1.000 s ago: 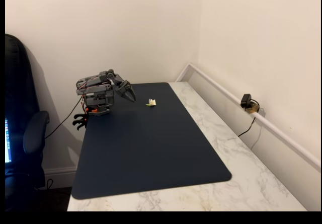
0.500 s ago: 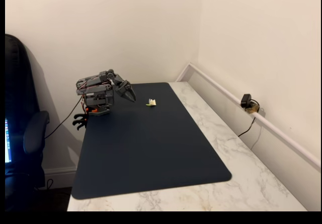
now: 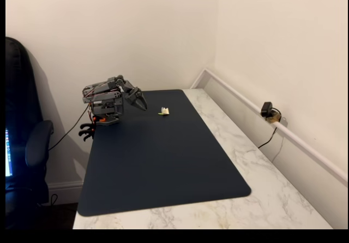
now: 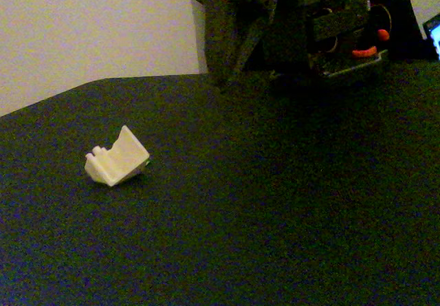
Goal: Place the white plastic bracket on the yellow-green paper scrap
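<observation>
The white plastic bracket [image 3: 164,111] lies on the dark mat near its far edge; close up it is an angular folded piece [image 4: 117,158]. A thin edge of the yellow-green paper scrap [image 4: 146,161] peeks out from under the bracket's side, and the bracket covers the rest of it. My gripper [image 3: 140,102] hangs off the folded arm at the mat's back left corner, apart from the bracket. Its jaws come to a point, shut on nothing. In a fixed view it is a dark shape [image 4: 227,58] to the left of the bracket.
The dark blue mat [image 3: 163,161] covers most of a marble table [image 3: 245,150]. A small camera [image 3: 267,111] with a cable sits by the right wall rail. A black office chair [image 3: 24,144] stands left of the table.
</observation>
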